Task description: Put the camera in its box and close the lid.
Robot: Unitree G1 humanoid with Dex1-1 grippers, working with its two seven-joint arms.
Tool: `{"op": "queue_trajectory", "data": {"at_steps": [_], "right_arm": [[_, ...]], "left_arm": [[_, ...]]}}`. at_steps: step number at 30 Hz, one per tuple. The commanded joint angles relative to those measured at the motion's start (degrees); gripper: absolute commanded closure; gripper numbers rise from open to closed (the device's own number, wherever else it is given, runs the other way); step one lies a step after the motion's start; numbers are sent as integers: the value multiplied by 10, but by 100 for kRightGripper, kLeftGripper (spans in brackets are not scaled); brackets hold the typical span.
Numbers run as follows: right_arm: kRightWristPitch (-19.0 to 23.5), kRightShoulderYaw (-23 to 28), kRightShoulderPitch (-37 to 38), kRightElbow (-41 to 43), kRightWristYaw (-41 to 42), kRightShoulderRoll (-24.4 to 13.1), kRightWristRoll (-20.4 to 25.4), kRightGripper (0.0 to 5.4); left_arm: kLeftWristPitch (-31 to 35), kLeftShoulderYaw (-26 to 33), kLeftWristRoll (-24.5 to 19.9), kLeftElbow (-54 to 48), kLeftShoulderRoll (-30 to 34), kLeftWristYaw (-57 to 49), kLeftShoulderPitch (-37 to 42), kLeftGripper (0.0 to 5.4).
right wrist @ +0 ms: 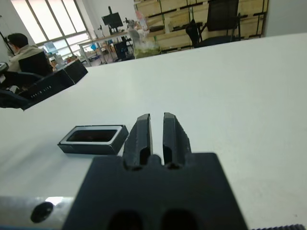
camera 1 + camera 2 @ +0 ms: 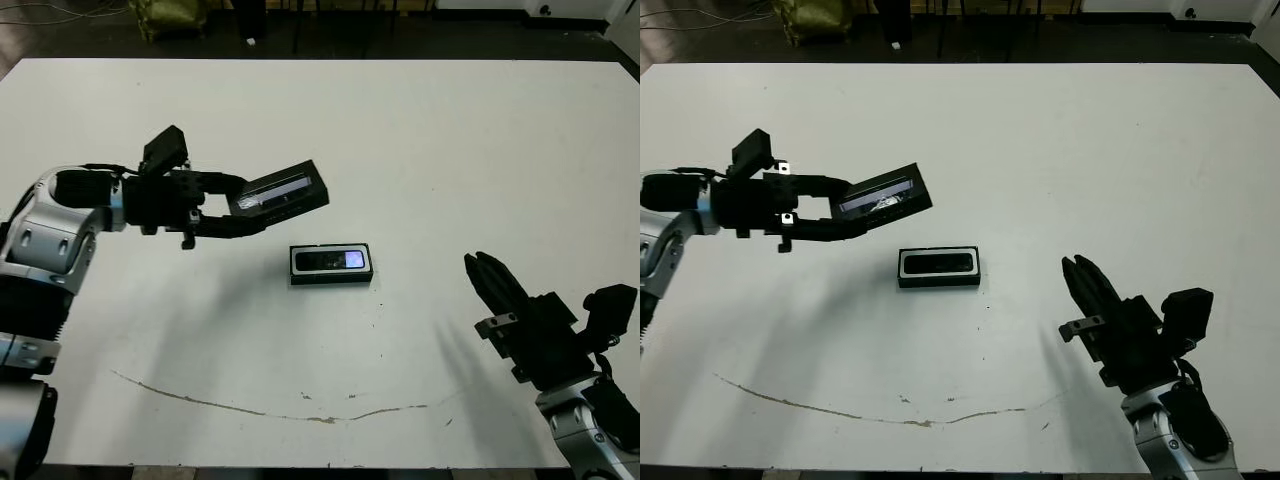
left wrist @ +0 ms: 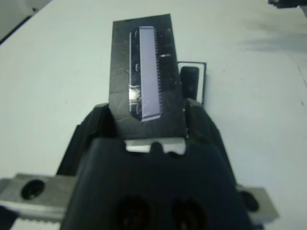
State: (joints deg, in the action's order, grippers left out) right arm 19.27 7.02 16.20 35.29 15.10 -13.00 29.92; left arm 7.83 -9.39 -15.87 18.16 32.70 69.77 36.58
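Camera [image 2: 331,261]: already lies in the box [image 2: 331,279] on the desk [image 2: 480,150].
Lid [image 2: 283,191]: not yet on — my left gripper [image 2: 232,208] grasps it above.
Right gripper [image 2: 490,277]: clenched, empty.

The lid's [image 3: 146,76] near end is buried between the left gripper's [image 3: 148,127] fingers in the left wrist view, and it covers only a side edge of the box [image 3: 194,81] behind; the camera [image 1: 91,136] inside the box is only a dark blur, its screen unreadable from the right wrist
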Motion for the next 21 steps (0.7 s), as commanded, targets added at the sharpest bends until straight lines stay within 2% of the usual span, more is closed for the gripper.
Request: {"op": "queue_trajectory", "data": {"at_steps": [1,5,13,21], "right_arm": [[6,0,6,-4,1,-8,-9,540],[19,1,4,1,-4,-5,1,540],[12,3,2,-4,3,-7,-2,540],[4,4,-1,-12,12,0,10,540]], "left_arm": [[-9,-3,5,-1,-12,4,-20,319],[-28,0,3,-16,-22,0,-38,319],[-44,4,4,-49,-29,-11,-81,319],[-62,-7,21,-17,-38,-14,-79,319]]}}
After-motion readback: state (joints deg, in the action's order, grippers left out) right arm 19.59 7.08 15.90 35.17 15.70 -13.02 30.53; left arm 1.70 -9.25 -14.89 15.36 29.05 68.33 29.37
